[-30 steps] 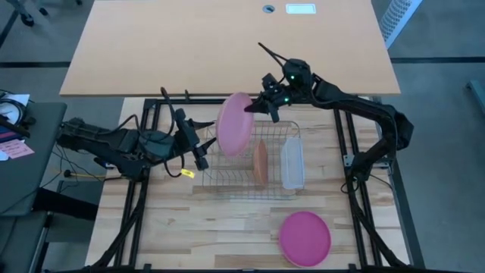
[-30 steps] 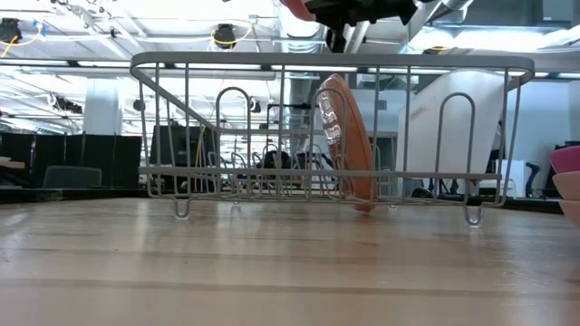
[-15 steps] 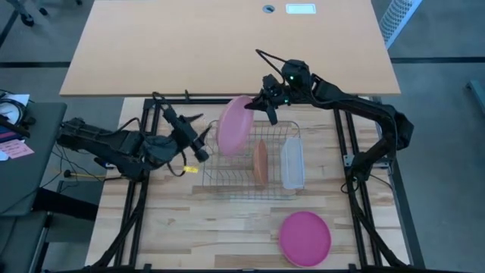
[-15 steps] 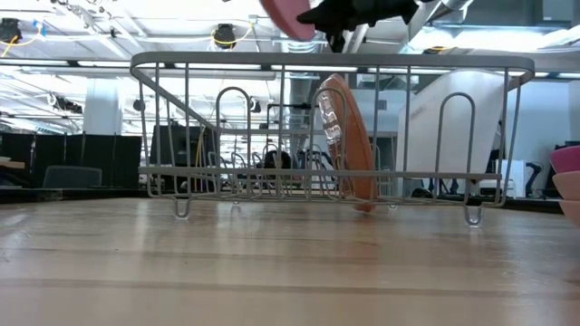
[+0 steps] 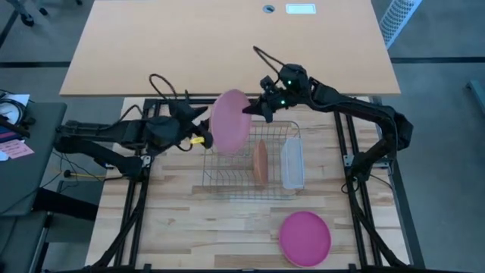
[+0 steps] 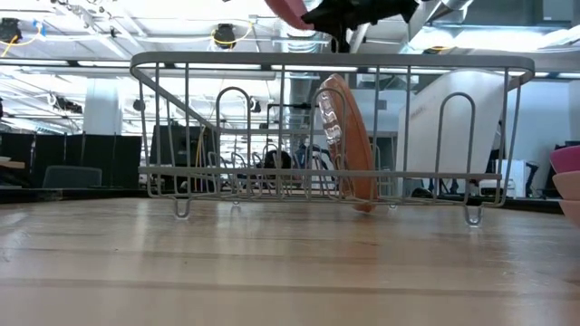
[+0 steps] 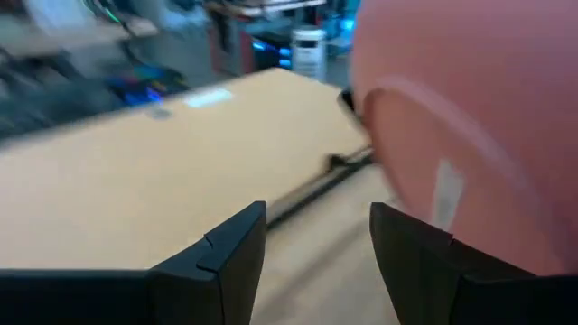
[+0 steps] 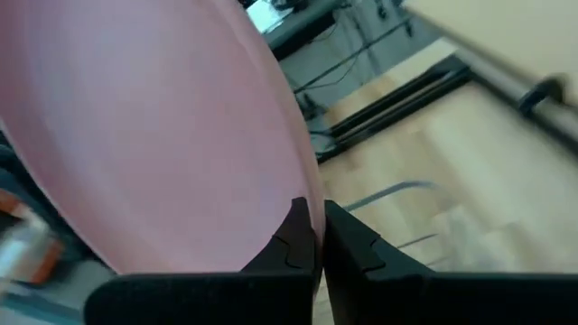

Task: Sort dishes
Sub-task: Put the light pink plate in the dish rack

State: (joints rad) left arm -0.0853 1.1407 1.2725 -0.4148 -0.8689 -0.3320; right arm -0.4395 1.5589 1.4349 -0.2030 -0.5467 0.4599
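Low in the high view, right of centre: a bright magenta plate flat on the wooden table, well apart from both arms. Farther up, mid-frame: a wire rack with a salmon-orange plate on edge in its slots and a translucent tub just beside it. Above the rack's upper-left corner: a pale pink plate, tilted nearly upright in the air, pinched at its right rim by the right claw, fingers pressed together on the thin edge. Just left of that plate: the left claw, spread and empty, facing the disc. Judged light, stiff and slick, likely to pivot in an edge pinch; best taken at the rim, opposite the present grip.
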